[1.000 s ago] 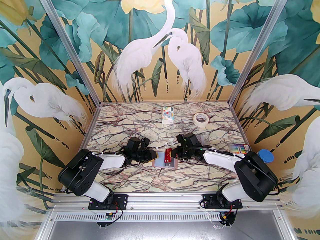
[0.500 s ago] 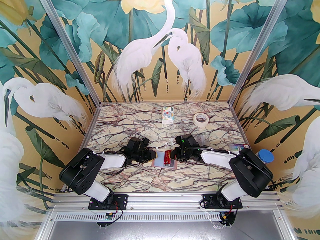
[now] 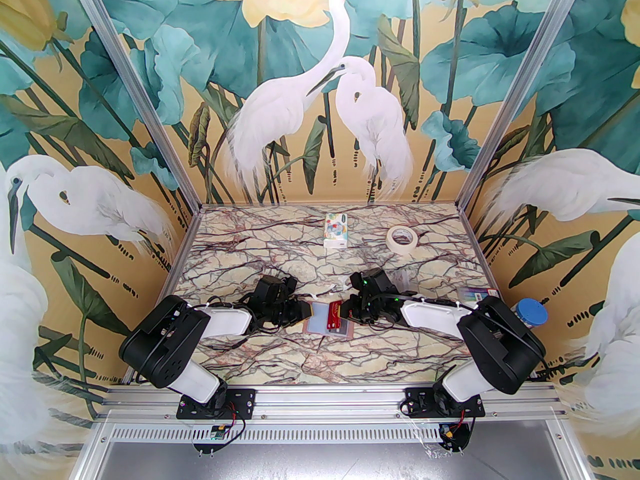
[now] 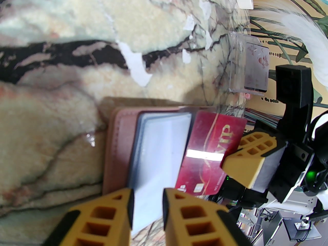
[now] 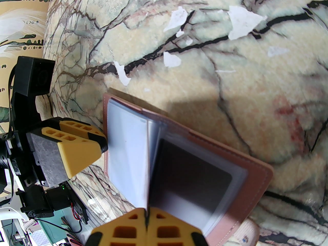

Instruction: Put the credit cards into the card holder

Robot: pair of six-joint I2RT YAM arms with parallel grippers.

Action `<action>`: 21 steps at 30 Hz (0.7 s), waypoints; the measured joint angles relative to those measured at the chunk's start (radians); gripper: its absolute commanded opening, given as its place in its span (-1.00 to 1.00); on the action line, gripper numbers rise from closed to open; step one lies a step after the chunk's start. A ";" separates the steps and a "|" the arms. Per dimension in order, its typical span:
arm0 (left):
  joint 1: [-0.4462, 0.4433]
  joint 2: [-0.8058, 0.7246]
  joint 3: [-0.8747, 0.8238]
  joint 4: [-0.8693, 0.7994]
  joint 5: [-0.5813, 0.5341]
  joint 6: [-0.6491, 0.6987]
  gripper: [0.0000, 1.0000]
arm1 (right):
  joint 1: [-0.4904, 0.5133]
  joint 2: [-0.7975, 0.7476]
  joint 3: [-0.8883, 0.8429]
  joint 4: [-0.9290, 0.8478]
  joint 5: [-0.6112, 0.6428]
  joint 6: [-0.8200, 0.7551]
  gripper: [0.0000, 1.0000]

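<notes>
The card holder (image 3: 317, 327) lies open on the marble table, pink cover (image 4: 116, 147) outside and pale blue leaves inside. My right gripper (image 3: 342, 310) is shut on a red credit card (image 3: 334, 318) marked VIP (image 4: 210, 152), held tilted over the holder's right half. In the right wrist view this gripper (image 5: 146, 214) pinches the card edge-on above the open holder (image 5: 256, 178). My left gripper (image 3: 311, 311) sits at the holder's left edge. Its jaws (image 4: 147, 197) stand a little apart with the edge of a pale leaf between them.
A white patterned tissue pack (image 3: 336, 229) and a roll of tape (image 3: 402, 239) sit at the back. A clear plastic box (image 4: 253, 68) with a pale card stands behind the right gripper. A striped pack (image 3: 477, 295) and a blue-lidded jar (image 3: 531, 313) are at the right edge.
My right arm has shifted a little left, carrying the red card further over the open holder. The left jaws have narrowed slightly at the holder's left edge.
</notes>
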 measured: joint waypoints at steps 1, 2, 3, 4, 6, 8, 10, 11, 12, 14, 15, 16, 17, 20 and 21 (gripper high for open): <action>0.000 0.000 -0.001 0.000 0.000 0.000 -0.50 | 0.000 0.000 0.000 -0.001 0.000 0.006 -1.00; 0.000 0.000 -0.002 0.001 0.000 0.000 -0.50 | 0.000 0.000 0.000 -0.002 0.000 0.010 -1.00; 0.000 0.000 -0.003 0.003 0.000 0.000 -0.51 | 0.000 -0.001 0.000 -0.005 0.000 0.014 -1.00; 0.000 0.000 -0.005 0.005 0.000 0.000 -0.51 | 0.000 -0.003 0.000 -0.010 0.000 0.016 -1.00; 0.000 0.000 -0.006 0.008 0.000 0.000 -0.51 | 0.004 -0.010 0.003 -0.023 0.000 0.022 -1.00; 0.000 0.000 -0.007 0.008 0.000 0.000 -0.51 | 0.007 -0.018 0.005 -0.027 0.000 0.030 -1.00; 0.000 0.000 -0.008 0.009 0.000 0.000 -0.51 | 0.012 -0.022 0.007 -0.027 -0.001 0.037 -1.00; 0.000 0.000 -0.010 0.012 0.000 0.000 -0.52 | 0.013 -0.023 0.009 -0.027 -0.001 0.039 -1.00; 0.000 0.000 -0.012 0.015 0.000 0.000 -0.52 | 0.014 -0.023 0.010 -0.027 0.000 0.041 -1.00; 0.000 0.000 -0.013 0.018 0.000 0.000 -0.51 | 0.017 -0.022 0.012 -0.027 0.000 0.041 -1.00; 0.000 0.000 -0.013 0.019 0.000 0.000 -0.52 | 0.018 -0.022 0.013 -0.027 0.000 0.041 -1.00; 0.000 0.000 -0.013 0.019 0.000 0.000 -0.52 | 0.019 -0.022 0.013 -0.027 0.000 0.041 -1.00; 0.000 0.000 -0.013 0.019 0.000 0.000 -0.52 | 0.019 -0.021 0.013 -0.027 0.000 0.042 -1.00; 0.000 0.000 -0.014 0.019 0.000 0.000 -0.52 | 0.019 -0.016 0.013 -0.027 0.000 0.042 -1.00; 0.000 0.000 -0.014 0.019 0.000 0.000 -0.52 | 0.019 -0.012 0.013 -0.026 0.000 0.042 -1.00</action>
